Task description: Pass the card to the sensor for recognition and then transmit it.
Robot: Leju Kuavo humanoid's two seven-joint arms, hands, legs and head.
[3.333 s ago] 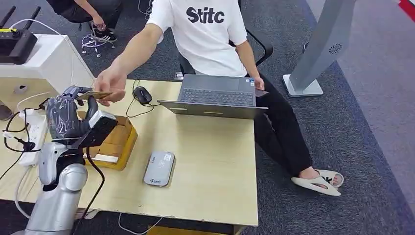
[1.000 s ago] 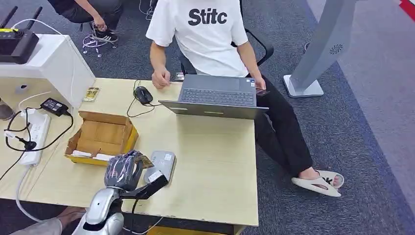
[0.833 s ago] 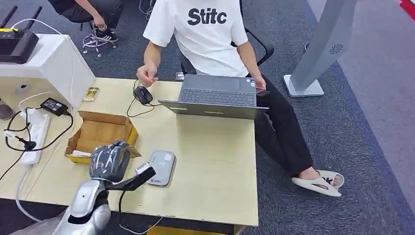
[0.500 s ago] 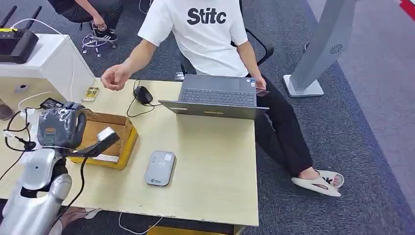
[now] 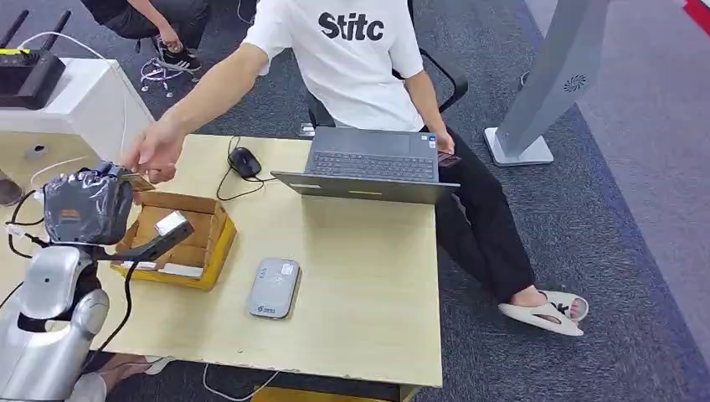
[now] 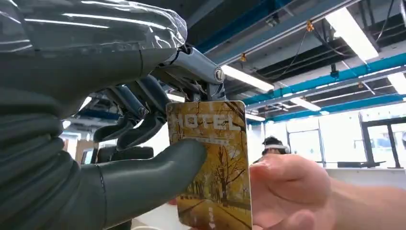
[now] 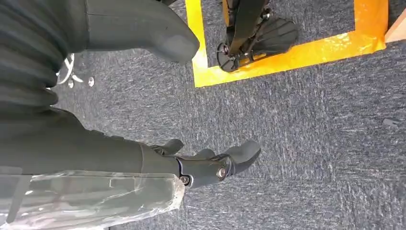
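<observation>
An open cardboard box (image 5: 177, 237) with a yellow outer wall sits on the left part of the wooden table (image 5: 360, 276); its flaps are folded out and a flat white strip lies along its near edge, the rest of its inside showing bare brown card. The left hand (image 5: 84, 205), wrapped in clear plastic film, is raised over the table's far left side, just left of the box. In the left wrist view the left hand (image 6: 119, 120) pinches the card (image 6: 210, 163), a yellow card printed HOTEL with an autumn tree scene: the thick thumb presses one face near the middle while the darker fingers (image 6: 139, 127) curl behind the other. A person's hand (image 6: 297, 191) touches the card's opposite edge; in the head view that person's hand (image 5: 151, 155) meets the robot's fingertips. The grey sensor (image 5: 274, 287) lies flat on the table to the right of the box, near the front, well apart from the card. The right hand (image 7: 210, 165) hangs over grey carpet, its fingers loosely curled and holding nothing.
</observation>
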